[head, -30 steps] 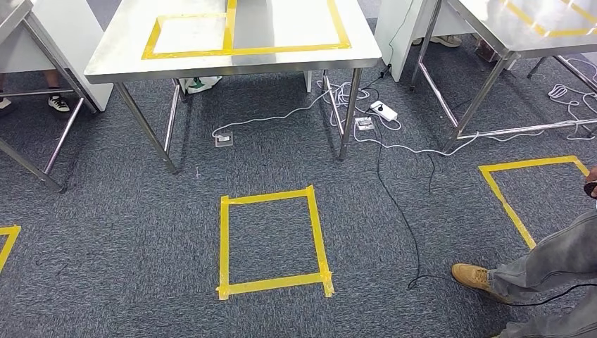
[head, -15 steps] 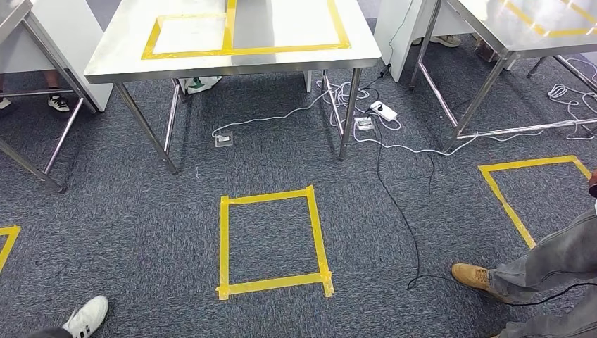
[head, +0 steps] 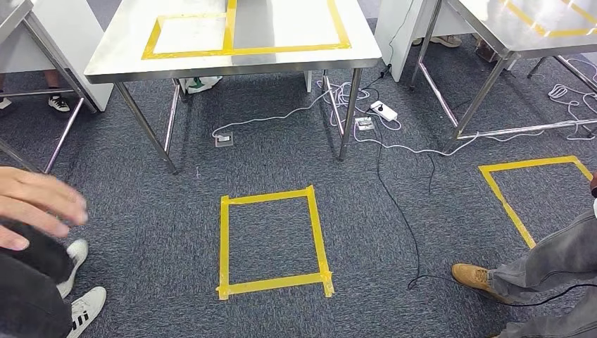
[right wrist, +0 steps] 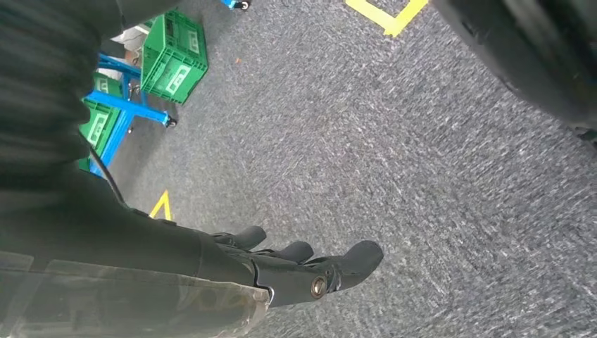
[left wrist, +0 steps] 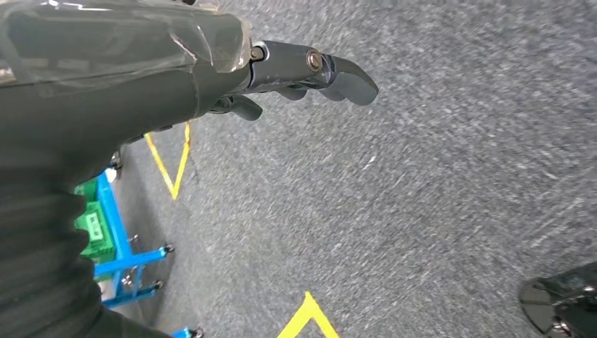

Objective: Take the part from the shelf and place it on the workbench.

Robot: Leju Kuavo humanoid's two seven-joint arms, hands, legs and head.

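Note:
A steel workbench (head: 127,53) marked with yellow tape rectangles stands straight ahead in the head view. My left hand (left wrist: 303,70) hangs over grey carpet, its fingers loosely extended and holding nothing. My right hand (right wrist: 310,267) hangs the same way, with nothing in it. A blue shelf frame (left wrist: 109,225) carrying green crates (right wrist: 172,60) appears in both wrist views, some way off from either hand.
A person's hand (head: 35,208) and dark trouser legs show at the near left, with white shoes (head: 81,310) below. Another person's leg and tan boot (head: 475,276) stand at the near right. Cables (head: 394,151) trail across the carpet. A yellow tape square (head: 271,239) marks the floor ahead.
A person's hand, trouser legs and second white shoe have come into the head view at the near left. The tables, tape marks and view have not shifted.

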